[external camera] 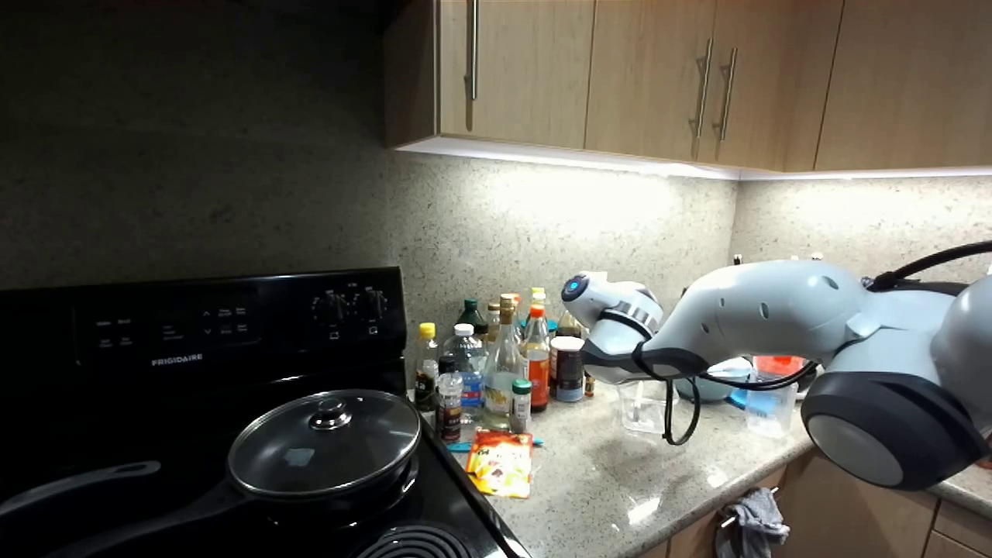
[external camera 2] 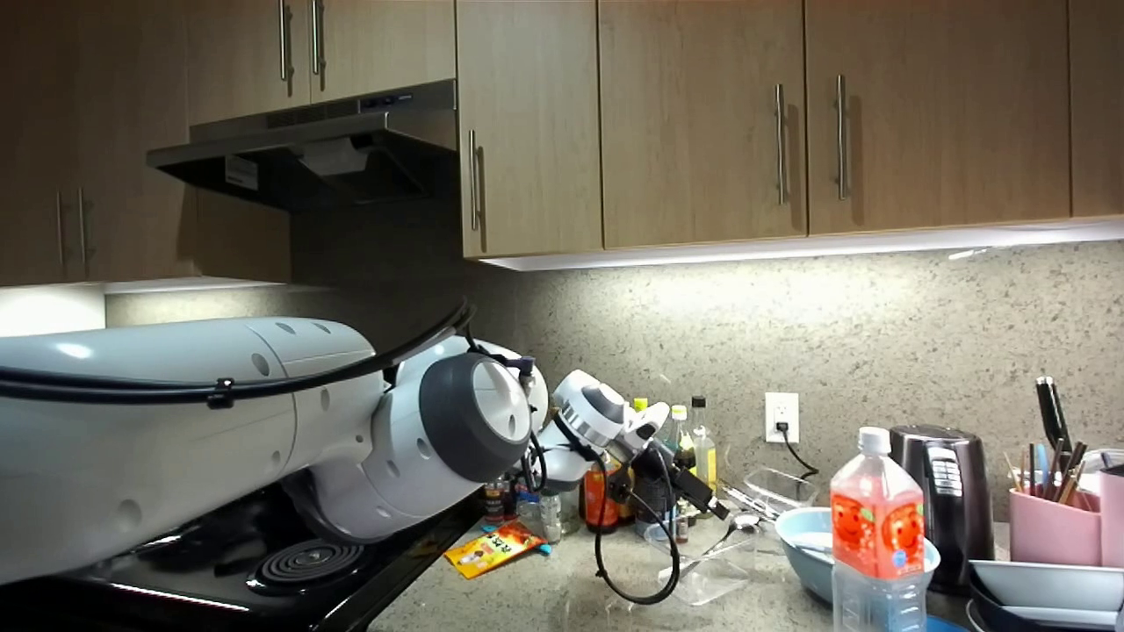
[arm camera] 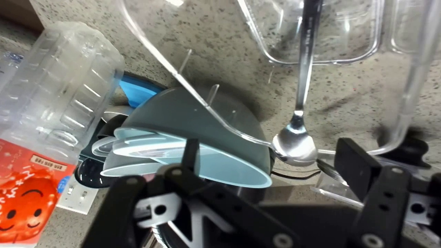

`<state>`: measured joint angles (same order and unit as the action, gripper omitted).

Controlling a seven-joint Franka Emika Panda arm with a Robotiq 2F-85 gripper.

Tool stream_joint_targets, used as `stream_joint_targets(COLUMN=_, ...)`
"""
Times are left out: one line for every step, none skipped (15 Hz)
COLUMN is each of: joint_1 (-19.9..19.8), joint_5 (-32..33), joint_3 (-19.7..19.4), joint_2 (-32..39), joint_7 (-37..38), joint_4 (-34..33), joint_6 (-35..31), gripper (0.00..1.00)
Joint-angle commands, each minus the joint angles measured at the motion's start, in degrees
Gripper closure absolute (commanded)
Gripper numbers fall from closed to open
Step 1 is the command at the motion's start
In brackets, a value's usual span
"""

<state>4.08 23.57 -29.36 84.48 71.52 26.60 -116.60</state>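
"What do we have, biggest first?"

"We have the countertop [external camera: 589, 488], with our robot arm [external camera: 775, 291] stretched out above it."

"And next in size?"

"In the wrist view we see a pale blue bowl [arm camera: 179, 113], and close by it a red-labelled plastic bottle [arm camera: 48, 127]. After those we come to a clear container [external camera: 642, 416] standing on the countertop."

"How does our gripper [arm camera: 272, 162] stand?"

"We see it released, its two fingers [arm camera: 358, 168] well apart."

"And where do we find the spoon [arm camera: 304, 81]?"

"It slants out of that container, head across the rim; in the wrist view the head shows between the fingers, touching neither."
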Motion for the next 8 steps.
stream_joint_targets(joint_1=1.3, joint_5=0.1, joint_3=-0.4, joint_2=-0.3, joint_7=1.9, joint_4=0.2, joint_6=2.1, gripper=0.0)
stream_joint_targets(joint_1=1.3, joint_5=-0.4, joint_3=-0.1, joint_2=-0.3, joint_7=2.0, joint_4=0.5, joint_6=3.0, gripper=0.0)
stream_joint_targets(joint_1=1.0, joint_5=-0.9, joint_3=0.4, joint_2=-0.3, joint_7=1.6, joint_4=0.9, joint_6=4.2, gripper=0.0)
stream_joint_targets(joint_1=0.6, joint_5=-1.3, joint_3=0.7, joint_2=-0.1, joint_7=1.2, joint_4=1.1, joint_6=5.0, gripper=0.0)
stream_joint_targets(joint_1=0.1, joint_5=-1.7, joint_3=1.1, joint_2=0.0, joint_7=0.7, joint_4=1.3, joint_6=5.8, gripper=0.0)
stream_joint_targets(joint_1=-0.3, joint_5=-1.8, joint_3=1.3, joint_2=0.1, joint_7=0.7, joint_4=1.7, joint_6=6.2, gripper=0.0)
stream_joint_targets(joint_1=-1.9, joint_5=0.5, joint_3=4.4, joint_2=0.2, joint_7=0.6, joint_4=0.8, joint_6=7.4, gripper=0.0)
stream_joint_targets(joint_1=-2.8, joint_5=0.2, joint_3=5.2, joint_2=0.4, joint_7=0.2, joint_4=0.8, joint_6=7.6, gripper=0.0)
